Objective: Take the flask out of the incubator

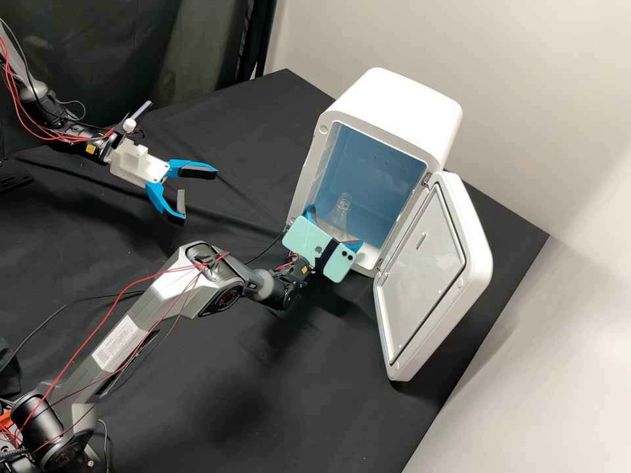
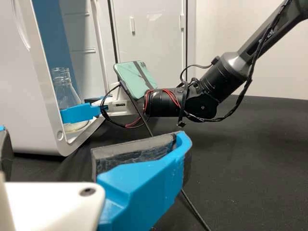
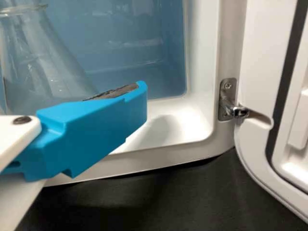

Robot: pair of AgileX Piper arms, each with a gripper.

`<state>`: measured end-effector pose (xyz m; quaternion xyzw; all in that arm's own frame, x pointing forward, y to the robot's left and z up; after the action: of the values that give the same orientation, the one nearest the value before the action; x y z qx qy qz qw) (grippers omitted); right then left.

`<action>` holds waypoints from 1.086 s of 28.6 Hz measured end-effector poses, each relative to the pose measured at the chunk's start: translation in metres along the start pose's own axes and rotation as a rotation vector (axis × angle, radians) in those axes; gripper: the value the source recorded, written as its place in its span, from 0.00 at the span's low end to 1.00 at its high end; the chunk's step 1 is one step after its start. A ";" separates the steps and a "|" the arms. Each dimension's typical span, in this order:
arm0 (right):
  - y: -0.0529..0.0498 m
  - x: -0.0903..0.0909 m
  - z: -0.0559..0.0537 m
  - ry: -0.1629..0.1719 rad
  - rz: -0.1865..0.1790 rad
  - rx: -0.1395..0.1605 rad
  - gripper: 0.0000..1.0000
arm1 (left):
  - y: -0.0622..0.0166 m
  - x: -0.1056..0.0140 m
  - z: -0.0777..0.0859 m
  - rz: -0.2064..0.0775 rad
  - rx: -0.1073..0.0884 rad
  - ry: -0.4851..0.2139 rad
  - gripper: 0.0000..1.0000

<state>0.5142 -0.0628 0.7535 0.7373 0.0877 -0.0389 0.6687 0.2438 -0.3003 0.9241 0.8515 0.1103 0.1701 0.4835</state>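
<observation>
The right gripper (image 1: 330, 228) sits in the mouth of the open incubator (image 1: 394, 112), fingers spread wide, one just beside the flask (image 1: 342, 206) standing inside. The left gripper (image 1: 196, 192) hangs wide open, empty.

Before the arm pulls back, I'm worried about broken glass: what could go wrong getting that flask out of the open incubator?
The flask is smooth, sloped glass and the right gripper sits low at its cone, so a pinch may slip or tip it. The incubator has a raised front lip that could catch the flask's base if it is dragged rather than lifted. The open door hangs close beside that arm; a sideways swing might knock it.
</observation>
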 end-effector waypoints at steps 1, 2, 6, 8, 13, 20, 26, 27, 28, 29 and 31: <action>0.000 0.000 0.000 0.003 -0.002 -0.003 1.00 | 0.0000 0.000 0.000 0.000 0.000 0.000 1.00; 0.001 0.000 0.000 0.007 0.002 -0.003 1.00 | 0.0000 0.000 0.000 0.000 0.000 0.000 1.00; 0.001 0.000 0.000 0.013 0.004 -0.003 1.00 | -0.0001 0.000 0.000 -0.001 0.000 0.001 1.00; 0.001 0.000 0.000 0.013 0.004 -0.003 1.00 | -0.0001 0.000 0.000 -0.001 0.000 0.001 1.00; 0.002 0.000 0.000 0.017 0.009 -0.003 1.00 | -0.0001 0.000 0.000 -0.001 0.000 0.001 1.00; 0.005 -0.001 -0.001 0.041 0.023 -0.006 1.00 | -0.0001 0.000 0.000 -0.001 0.000 0.001 1.00; 0.006 -0.002 -0.001 0.058 0.031 -0.004 0.00 | -0.0001 0.000 0.000 -0.001 0.000 0.001 1.00; 0.006 -0.002 -0.001 0.060 0.034 -0.002 0.00 | -0.0001 0.000 0.000 -0.001 0.000 0.001 1.00; 0.005 -0.003 -0.001 0.059 0.033 0.000 0.00 | -0.0001 0.000 0.000 -0.001 0.000 0.001 1.00; 0.005 -0.003 -0.001 0.060 0.034 0.000 0.00 | -0.0001 0.000 0.000 -0.001 0.000 0.001 1.00; 0.005 -0.003 -0.001 0.058 0.037 0.003 0.00 | -0.0001 0.000 0.000 -0.001 0.000 0.001 1.00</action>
<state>0.5119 -0.0629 0.7592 0.7406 0.0934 -0.0053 0.6654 0.2438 -0.3002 0.9240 0.8514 0.1110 0.1700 0.4836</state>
